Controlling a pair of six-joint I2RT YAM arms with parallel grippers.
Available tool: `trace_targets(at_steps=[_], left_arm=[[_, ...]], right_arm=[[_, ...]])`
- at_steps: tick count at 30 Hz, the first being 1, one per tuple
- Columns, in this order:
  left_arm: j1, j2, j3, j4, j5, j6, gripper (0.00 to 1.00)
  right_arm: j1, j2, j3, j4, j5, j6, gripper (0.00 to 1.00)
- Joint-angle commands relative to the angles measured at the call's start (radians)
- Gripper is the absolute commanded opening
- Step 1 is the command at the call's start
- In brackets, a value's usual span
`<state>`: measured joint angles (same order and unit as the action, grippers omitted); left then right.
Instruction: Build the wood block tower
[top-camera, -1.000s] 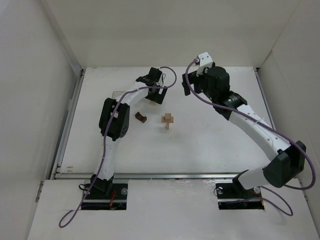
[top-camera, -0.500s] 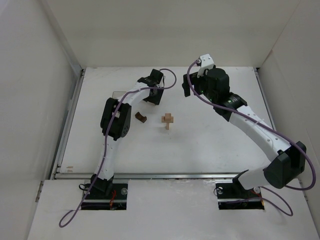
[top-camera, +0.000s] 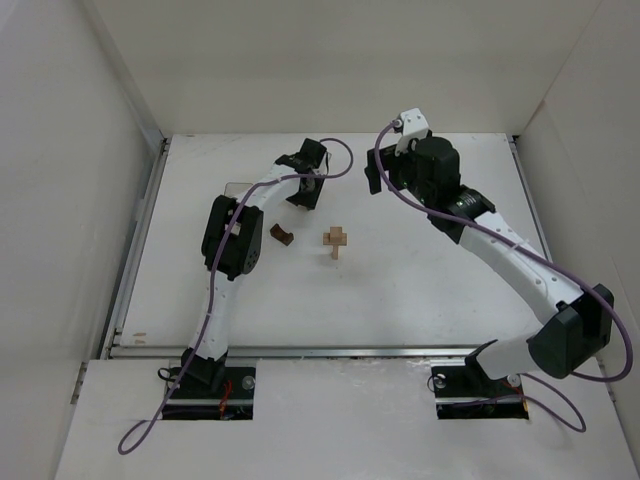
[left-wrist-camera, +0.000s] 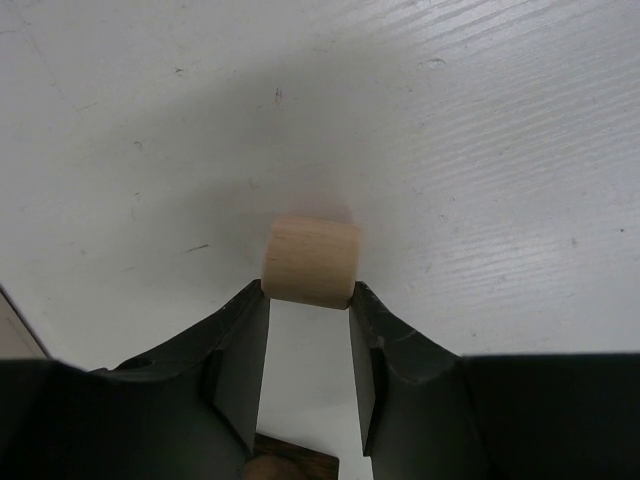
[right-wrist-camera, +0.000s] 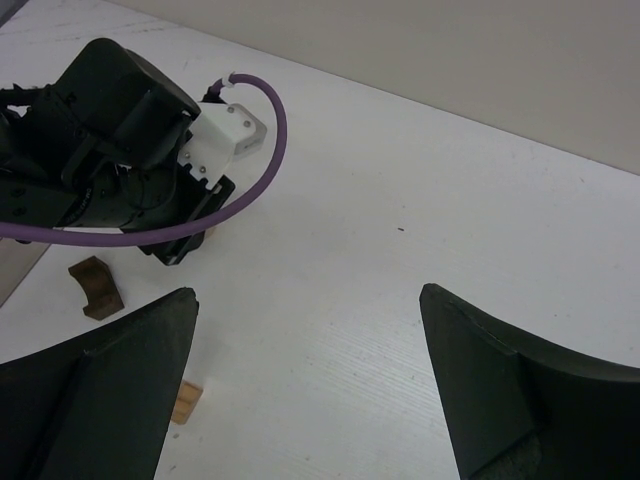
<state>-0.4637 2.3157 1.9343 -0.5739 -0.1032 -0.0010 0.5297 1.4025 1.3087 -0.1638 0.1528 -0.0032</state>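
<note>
left fingers pinch a pale cylinder toward the far edge of the tabletop; right fingers spread wide. dark arch block sits beside the tower.

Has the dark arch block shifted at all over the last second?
No. In the top view the dark arch block lies where it did in both earlier pictures, at the same gap to the left of the pale cross-shaped stack, which has not moved either.
</note>
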Motion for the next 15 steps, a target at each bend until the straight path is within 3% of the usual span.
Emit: trace_targets(at_steps=[1, 4, 15], left_arm=[[-0.004, -0.006, 0.022, -0.023, 0.011, 0.028, 0.11], [-0.004, -0.029, 0.011, -0.001, -0.031, 0.051, 0.00], [-0.004, -0.252, -0.098, 0.163, -0.089, 0.225, 0.00]], right_arm=[[0.000, -0.042, -0.003, 0.049, -0.002, -0.006, 0.98], [0.000, -0.051, -0.012, 0.049, -0.002, -0.015, 0.98], [-0.023, -0.031, 0.055, 0.026, -0.024, 0.020, 0.98]])
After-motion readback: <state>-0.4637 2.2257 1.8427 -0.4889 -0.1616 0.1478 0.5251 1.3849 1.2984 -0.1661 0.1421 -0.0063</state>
